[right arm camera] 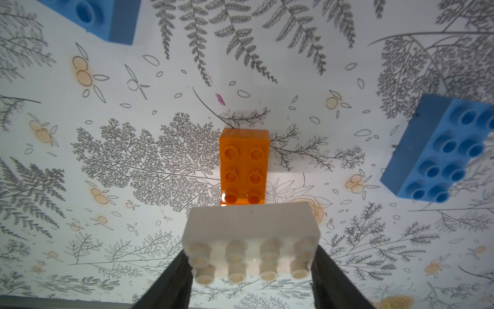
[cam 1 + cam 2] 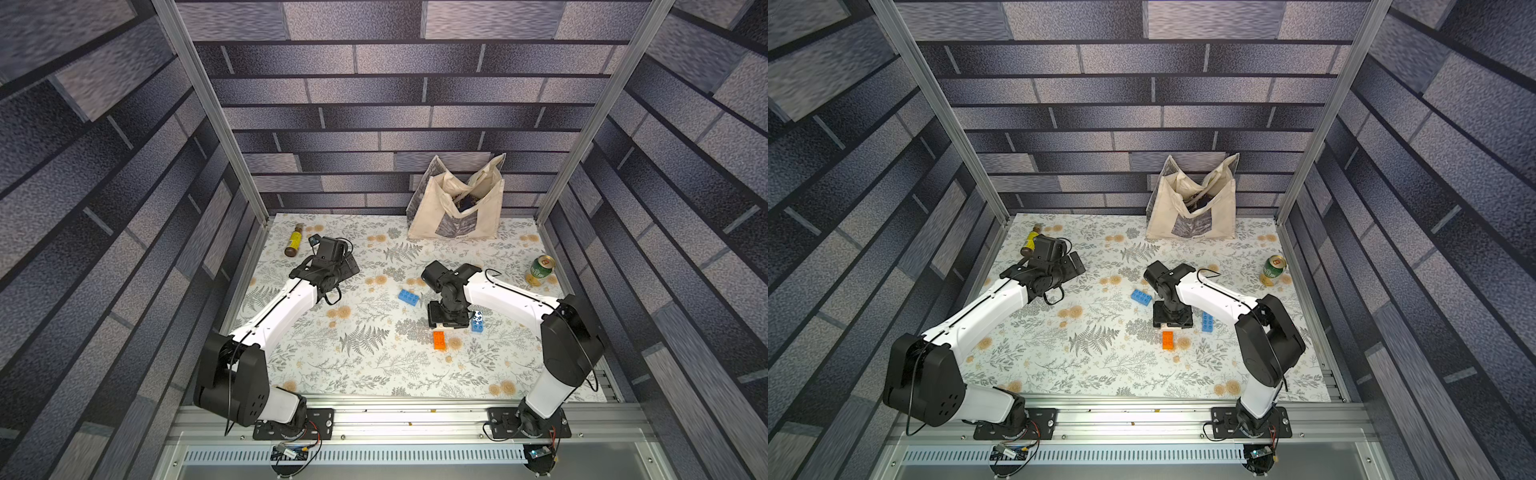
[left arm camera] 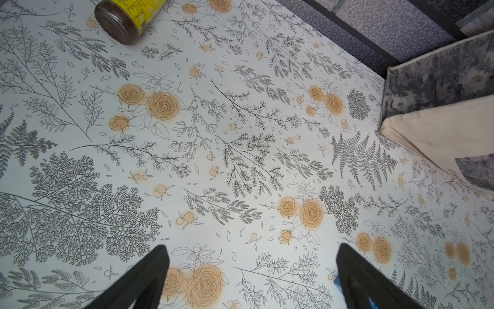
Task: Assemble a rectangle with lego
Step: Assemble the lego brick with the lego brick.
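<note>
R gripper (image 1: 251,267) approx half open, clamped on white brick (image 1: 251,230): clear in wrist view, mostly hidden under the wrist in both top views. Orange brick (image 2: 439,340) just beside it and blue bricks (image 2: 409,296) nearby, mid-table. L gripper (image 3: 251,256) wide open, empty, nr far-left corner.

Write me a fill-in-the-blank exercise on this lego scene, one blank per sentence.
1. The brick clamped in the right gripper is coloured ____.
2. The left gripper stands ____, with nothing between its fingers.
3. The number of blue bricks lying loose on the tablecloth is ____.
4. The drinks can is coloured ____.

Missing words: white; open; two; green.
</note>
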You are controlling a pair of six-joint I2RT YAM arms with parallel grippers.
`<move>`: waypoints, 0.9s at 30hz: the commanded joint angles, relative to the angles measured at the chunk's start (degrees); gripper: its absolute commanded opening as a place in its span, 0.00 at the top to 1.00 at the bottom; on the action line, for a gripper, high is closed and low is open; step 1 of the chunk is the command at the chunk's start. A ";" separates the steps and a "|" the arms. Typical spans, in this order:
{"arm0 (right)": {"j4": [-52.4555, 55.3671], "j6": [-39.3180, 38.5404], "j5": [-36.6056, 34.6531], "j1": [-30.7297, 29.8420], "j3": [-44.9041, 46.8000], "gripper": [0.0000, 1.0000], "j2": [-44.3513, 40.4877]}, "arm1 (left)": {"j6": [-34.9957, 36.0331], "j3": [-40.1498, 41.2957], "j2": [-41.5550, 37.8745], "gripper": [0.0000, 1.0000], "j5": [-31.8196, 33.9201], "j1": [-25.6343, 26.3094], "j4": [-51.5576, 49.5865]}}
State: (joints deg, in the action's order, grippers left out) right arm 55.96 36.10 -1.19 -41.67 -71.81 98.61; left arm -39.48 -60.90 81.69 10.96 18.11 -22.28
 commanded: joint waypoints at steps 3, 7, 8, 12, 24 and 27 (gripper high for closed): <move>2.17 0.90 -0.07 -1.17 -1.70 0.79 1.71 | -0.64 -0.09 -0.85 0.00 0.46 -0.23 -1.03; 2.91 3.69 -1.36 -2.21 -2.20 0.82 1.96 | -0.56 -0.18 -0.74 0.00 0.46 -0.23 -1.24; 2.92 4.48 -1.74 -2.51 -2.28 0.82 1.94 | -0.54 -0.18 -0.74 0.00 0.46 -0.23 -1.12; 3.03 5.65 -2.29 -3.16 -2.81 0.83 2.23 | -0.64 -0.03 -0.57 0.00 0.25 -0.18 -0.98; 3.18 7.18 -2.74 -3.11 -2.03 0.83 3.06 | -0.59 -0.18 -0.22 0.00 0.02 -0.26 -0.64; 2.94 7.10 -2.56 -3.15 -1.85 0.83 3.47 | -0.57 -0.18 -0.17 0.00 -0.15 -0.26 -0.64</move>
State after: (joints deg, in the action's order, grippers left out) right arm 57.71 42.37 -2.96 -44.40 -73.45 101.14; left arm -39.51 -60.90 81.69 10.92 18.11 -22.26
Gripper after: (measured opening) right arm 0.670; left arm 0.999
